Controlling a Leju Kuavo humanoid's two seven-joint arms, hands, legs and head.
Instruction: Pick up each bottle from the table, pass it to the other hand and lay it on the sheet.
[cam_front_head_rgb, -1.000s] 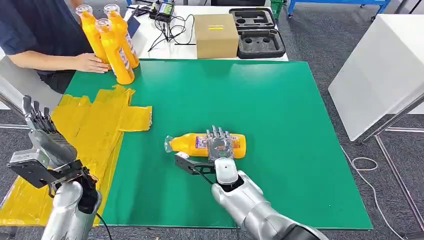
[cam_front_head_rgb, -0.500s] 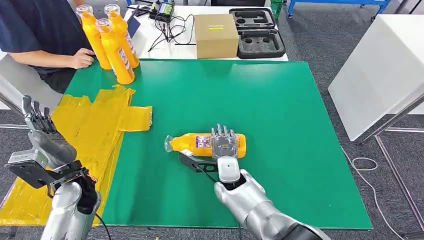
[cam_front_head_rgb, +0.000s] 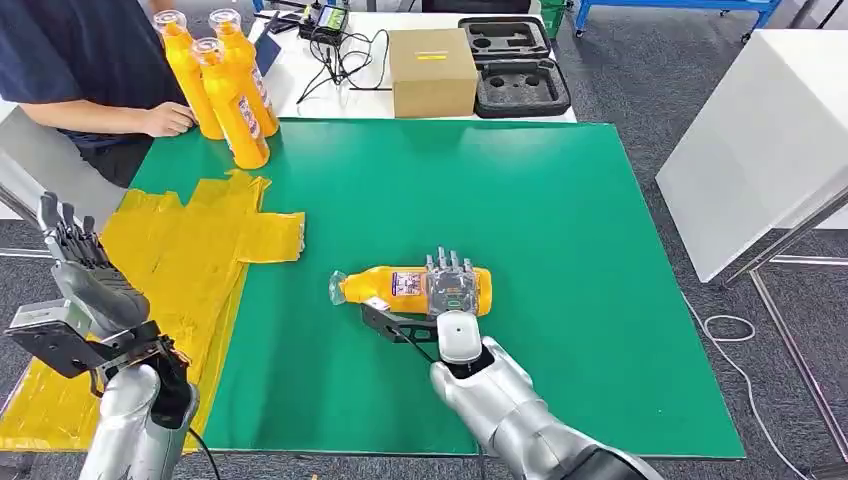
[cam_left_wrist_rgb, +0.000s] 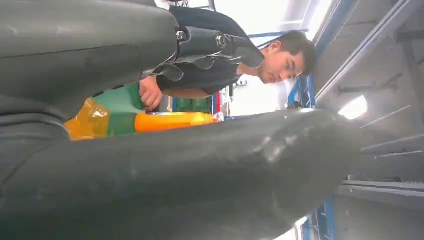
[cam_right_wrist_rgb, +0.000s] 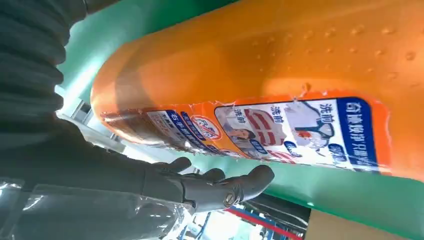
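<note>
From the head view, we see the orange plastic bottle with the printed label (cam_front_head_rgb: 410, 287) lying on its side on the green mat (cam_front_head_rgb: 560, 230), toward its near edge, and our right hand (cam_front_head_rgb: 449, 290) laid over its base end, fingers spread across it, not yet clasping, likely settling for a grasp. Our left hand (cam_front_head_rgb: 85, 275) waits raised and empty, fingers apart, over the crumpled yellow plastic sheet (cam_front_head_rgb: 190, 250) at the mat's left edge, presumably ready to receive. Three upright orange bottles (cam_front_head_rgb: 225, 85) stand at the far-left corner beside a person's hand (cam_front_head_rgb: 168, 119). The left wrist view shows our left hand close up. In the right wrist view, dark fingers (cam_right_wrist_rgb: 225, 186) curve beside the bottle without closing.
</note>
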